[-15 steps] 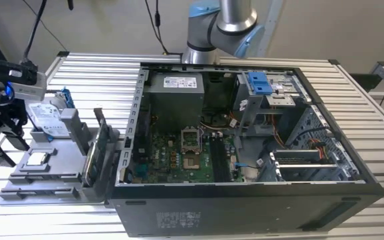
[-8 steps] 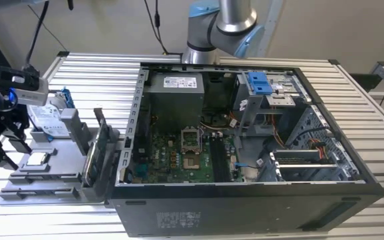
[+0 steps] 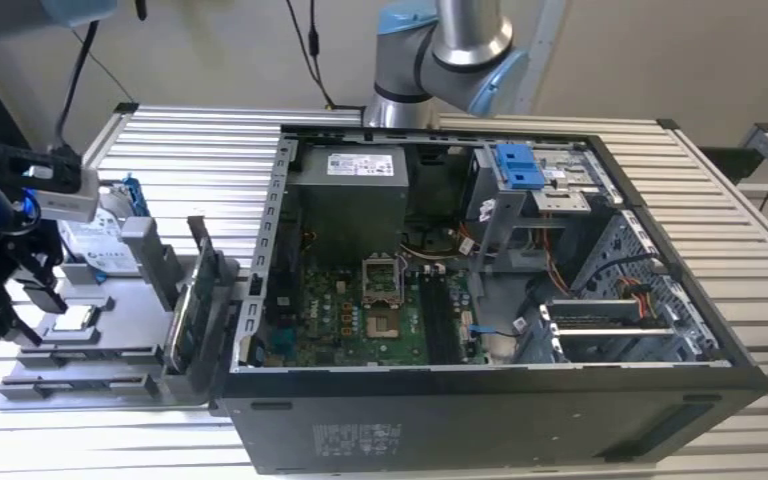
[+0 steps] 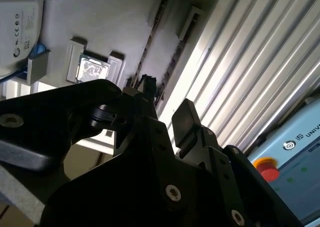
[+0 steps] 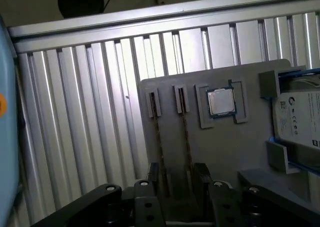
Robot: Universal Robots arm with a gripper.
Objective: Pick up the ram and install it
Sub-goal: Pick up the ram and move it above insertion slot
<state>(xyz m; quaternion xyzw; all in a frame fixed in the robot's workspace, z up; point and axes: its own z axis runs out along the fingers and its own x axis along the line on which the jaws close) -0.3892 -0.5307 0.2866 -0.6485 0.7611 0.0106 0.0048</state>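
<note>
On the tray [image 5: 230, 152] sit two ram sticks [image 5: 185, 134].

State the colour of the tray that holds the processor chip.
Plain grey; the tray shows best in the first wrist view.

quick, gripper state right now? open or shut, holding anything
Gripper: open, holding nothing, its fingers spread above a ram stick that sits in the grey tray.
</note>
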